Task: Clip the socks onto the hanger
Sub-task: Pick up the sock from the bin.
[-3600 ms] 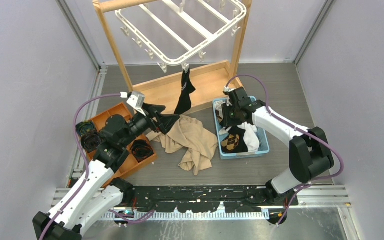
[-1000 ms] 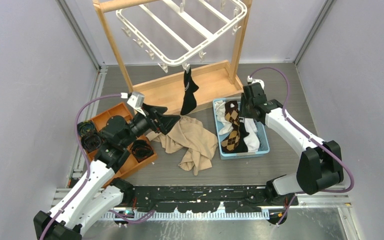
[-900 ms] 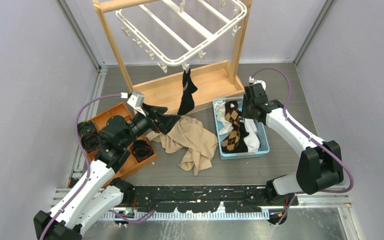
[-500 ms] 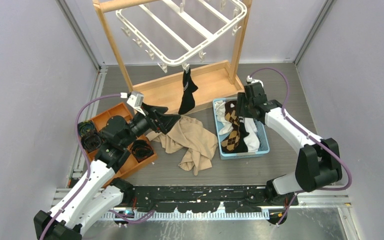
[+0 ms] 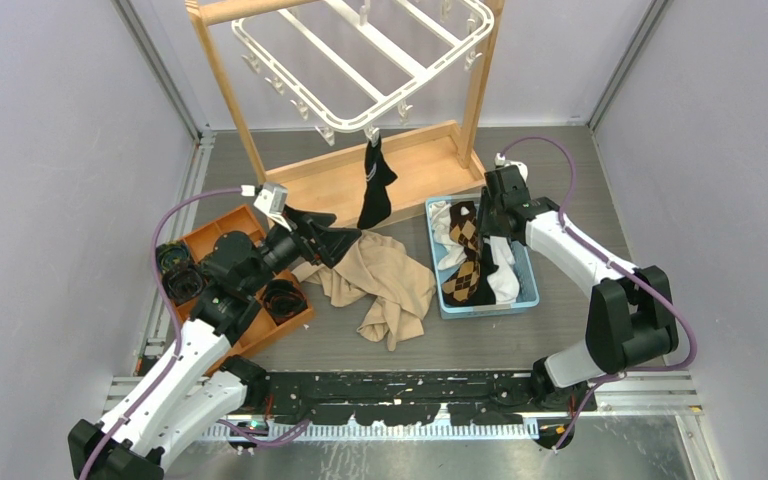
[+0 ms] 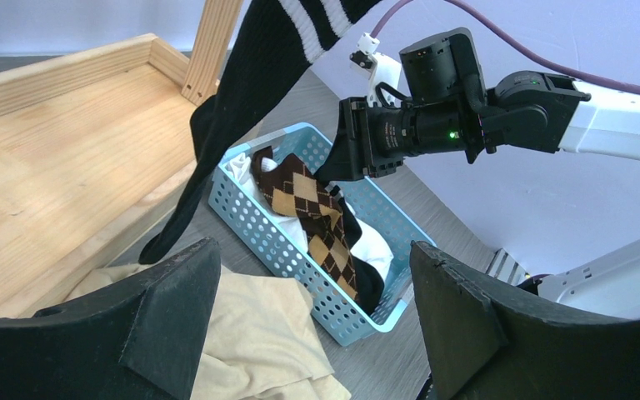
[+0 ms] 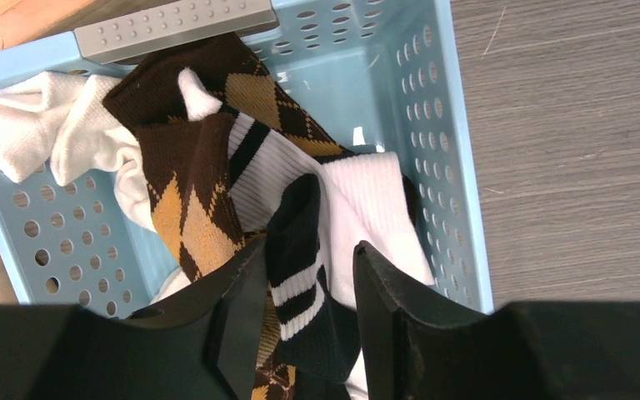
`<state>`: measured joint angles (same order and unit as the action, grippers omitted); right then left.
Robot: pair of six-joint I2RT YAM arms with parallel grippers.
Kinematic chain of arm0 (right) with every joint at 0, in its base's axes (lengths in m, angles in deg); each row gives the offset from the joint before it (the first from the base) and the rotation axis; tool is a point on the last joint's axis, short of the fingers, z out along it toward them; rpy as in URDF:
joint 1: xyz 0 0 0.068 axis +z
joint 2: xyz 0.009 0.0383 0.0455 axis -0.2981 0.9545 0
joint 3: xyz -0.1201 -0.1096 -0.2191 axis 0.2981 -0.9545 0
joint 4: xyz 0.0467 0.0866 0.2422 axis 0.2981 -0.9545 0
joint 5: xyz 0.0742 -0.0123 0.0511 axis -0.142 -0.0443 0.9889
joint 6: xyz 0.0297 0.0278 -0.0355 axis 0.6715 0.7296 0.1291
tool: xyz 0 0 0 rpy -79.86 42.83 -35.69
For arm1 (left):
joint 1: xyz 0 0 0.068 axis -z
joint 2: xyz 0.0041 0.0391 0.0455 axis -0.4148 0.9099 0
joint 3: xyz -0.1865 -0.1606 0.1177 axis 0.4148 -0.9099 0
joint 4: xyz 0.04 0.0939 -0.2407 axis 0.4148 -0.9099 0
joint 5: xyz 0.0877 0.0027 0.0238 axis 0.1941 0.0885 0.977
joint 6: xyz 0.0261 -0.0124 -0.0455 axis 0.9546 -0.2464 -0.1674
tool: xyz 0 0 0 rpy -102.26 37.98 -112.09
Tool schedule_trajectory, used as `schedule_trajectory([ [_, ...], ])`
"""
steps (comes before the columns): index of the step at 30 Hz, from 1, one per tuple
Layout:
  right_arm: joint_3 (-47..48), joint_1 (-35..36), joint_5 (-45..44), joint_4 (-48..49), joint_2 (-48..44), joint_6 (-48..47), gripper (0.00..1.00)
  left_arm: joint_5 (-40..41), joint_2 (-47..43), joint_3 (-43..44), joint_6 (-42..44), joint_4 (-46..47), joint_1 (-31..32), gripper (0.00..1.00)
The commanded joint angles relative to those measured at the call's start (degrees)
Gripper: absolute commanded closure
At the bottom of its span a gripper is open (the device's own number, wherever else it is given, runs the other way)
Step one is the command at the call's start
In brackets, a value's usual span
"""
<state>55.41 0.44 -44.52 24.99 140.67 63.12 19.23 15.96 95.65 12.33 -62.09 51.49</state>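
**Right gripper**: lowered into a light-blue perforated plastic basket. Its fingers stand apart, astride the basket's black sock with white stripes. Whether they pinch it cannot be told.
- Just left of the fingers: a brown argyle diamond-patterned sock, running away to the basket's far wall.
- Just ahead of the fingers: a white sock with black bands.
- Far left corner: a plain white sock.
- To the right, outside the basket: the grey table.

**Left gripper**: released, fingers spread wide, nothing between them.
- Directly below: a large plain beige cloth, crumpled.
- Ahead: the basket and the right gripper.
- Ahead and above: a hanging black sock with white stripes. It is clipped to the near rim of the white plastic rectangular drying hanger.
- Behind that sock: the light wooden stand.
- Behind the left gripper: an orange wooden tray.
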Motion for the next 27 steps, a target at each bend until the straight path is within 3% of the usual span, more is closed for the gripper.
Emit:
schedule_trajectory([
  [1,0.03,-0.12,-2.32,-0.69,-3.26,0.52,0.52,-0.23,0.28,0.09,-0.28,3.47,-0.18,0.16],
  [10,-1.4,-0.33,-0.89,-1.61,-0.69,0.43,0.61,0.0,-0.61,-0.27,-0.19,2.93,-0.18,0.16],
  [16,-1.84,-0.36,1.14,-0.13,-3.46,-1.4,0.89,0.0,-1.46,-0.45,-0.17,2.78,-0.18,0.16],
  [19,-1.95,-0.42,1.19,0.47,-7.82,-4.42,0.98,-0.42,-1.82,-0.66,-0.47,3.98,-0.18,0.16],
  [27,-3.69,-0.55,7.66,3.74,-24.44,-14.15,0.99,-2.91,-3.03,-1.23,-1.15,13.61,-0.18,0.14],
])
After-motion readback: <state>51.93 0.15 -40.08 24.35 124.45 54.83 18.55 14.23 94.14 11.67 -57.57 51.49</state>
